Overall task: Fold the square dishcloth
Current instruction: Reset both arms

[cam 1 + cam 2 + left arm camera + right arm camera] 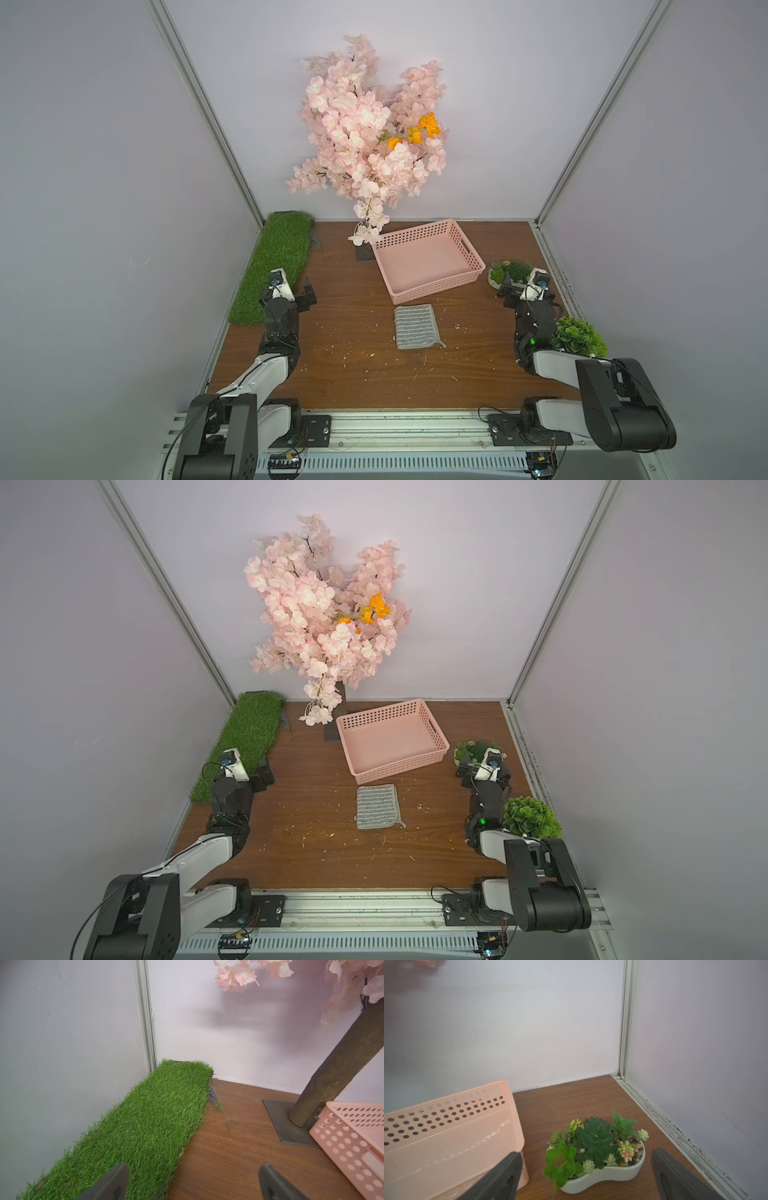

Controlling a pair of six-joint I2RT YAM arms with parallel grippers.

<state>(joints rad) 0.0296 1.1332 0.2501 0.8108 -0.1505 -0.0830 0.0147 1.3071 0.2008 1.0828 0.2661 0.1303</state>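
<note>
Dishcloth is lying flat on the table, touching neither tool: left gripper is hanging spread wide at its 10 o'clock, right gripper spread too at 2 o'clock, pink basket sitting just beside at 12.

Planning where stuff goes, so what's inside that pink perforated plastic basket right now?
Only the bare floor of the pink perforated plastic basket shows in both top views, nothing lying on it. Its near wall covers a strip of floor.

A pink perforated plastic basket sat at twelve o'clock on the brown wooden tabletop, a green artificial-grass mat at ten o'clock.
</note>
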